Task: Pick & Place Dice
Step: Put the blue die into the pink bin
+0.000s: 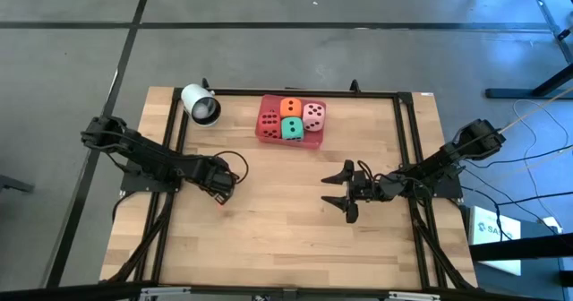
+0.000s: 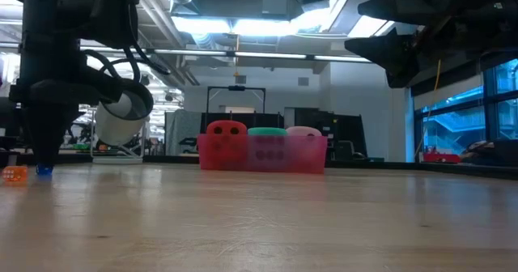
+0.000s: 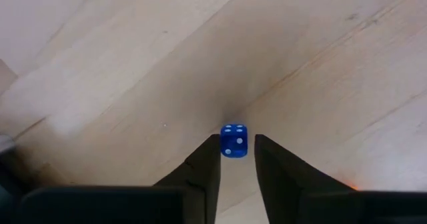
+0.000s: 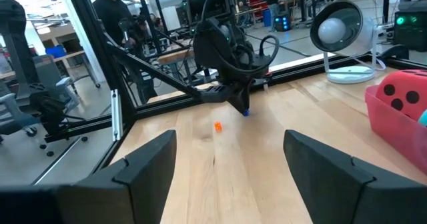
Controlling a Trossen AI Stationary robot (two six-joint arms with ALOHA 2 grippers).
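Table (image 1: 286, 238): pale wood planks, smooth and matt, inside a black metal frame.
Lamp (image 1: 200, 104): a white rounded lamp head at the far left corner, hard and glossy.
Tray (image 1: 269, 135): red-pink translucent plastic, rectangular, at the far edge; already holds four soft-looking big dice, red (image 1: 269, 120), orange (image 1: 291, 107), light pink (image 1: 313, 115) and green (image 1: 293, 128), packed touching.
Right gripper (image 1: 349, 192): waits mid-table on its own side, fingers well apart, nothing between them.
Left gripper (image 3: 237, 159): down at the wood on the left side, fingers nearly together, straddling the blue die; I cannot tell whether the pads touch it yet.
Blue die (image 3: 233, 140): tiny hard cube, sharp edges, white pips, sitting on the table at the fingertips.
Orange die (image 4: 217, 125): a second tiny cube just beside it, apart.
Advice: I'd square the pads on flat faces, close gently so it doesn't squirt out, then lift straight.
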